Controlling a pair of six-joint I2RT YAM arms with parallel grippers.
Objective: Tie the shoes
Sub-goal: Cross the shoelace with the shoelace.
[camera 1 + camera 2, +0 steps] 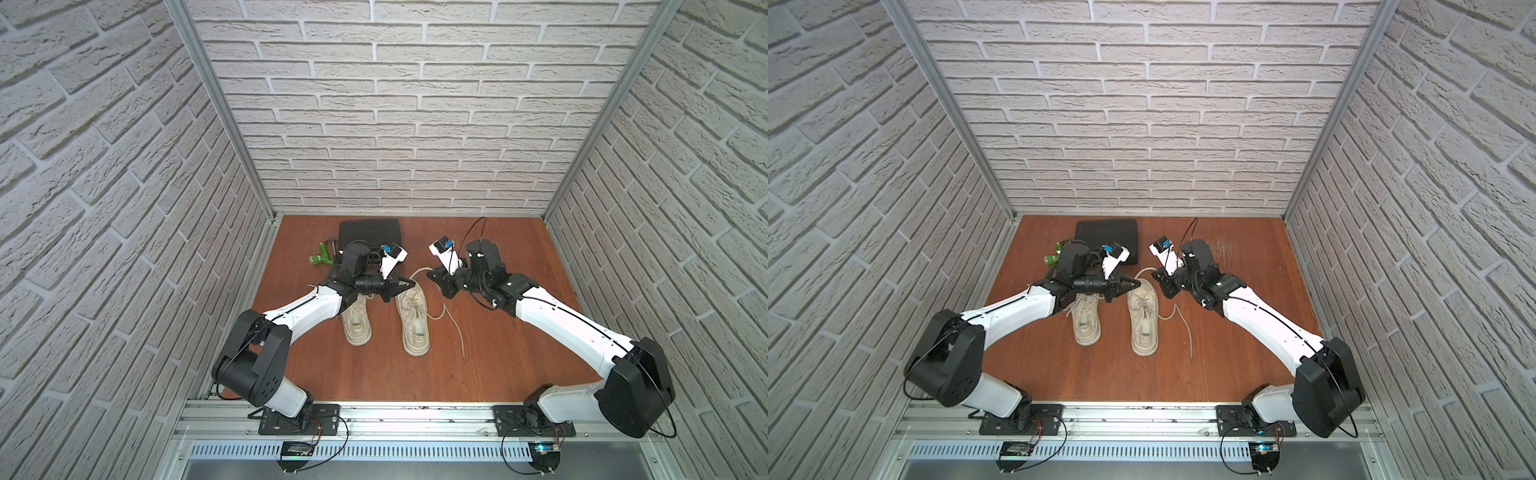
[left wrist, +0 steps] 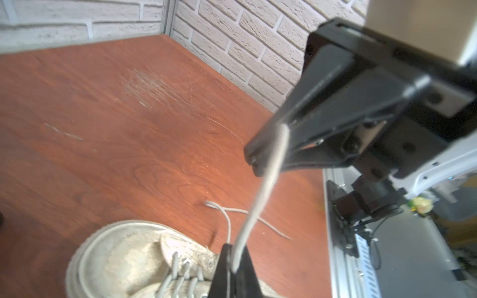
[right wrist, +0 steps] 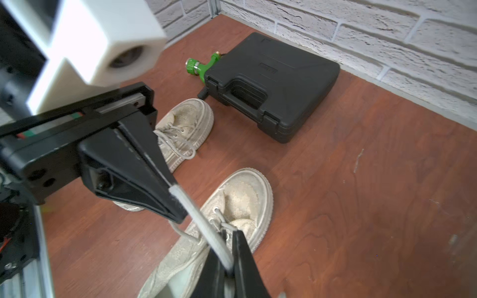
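A red-brown wooden table [image 1: 374, 374], scuffed pale with scratches [image 1: 1223, 249] at 1 o'clock, fills a booth of white brick-pattern walls [image 1: 415, 124]. A metal rail [image 1: 415, 415] carrying both arms runs along 6 o'clock.

At centre the left shoe [image 1: 356, 322] and right shoe [image 1: 412, 326] stand side by side, toes to 12 o'clock. A black case [image 1: 370, 232] lies just past the toes by the back wall. A green tool [image 1: 322, 258] sits just beside it at 9 o'clock.

The left arm crosses over the left shoe's toe, hiding it in both top views. Above the right shoe's toe the left gripper [image 1: 411, 283] is clamped on a lace [image 2: 268, 180]. The lace runs to the right gripper [image 1: 432, 274], just beside at 2 o'clock, whose jaws stand narrow with the lace between them. A loose end [image 1: 456, 332] trails on the table at 4 o'clock of the right shoe.
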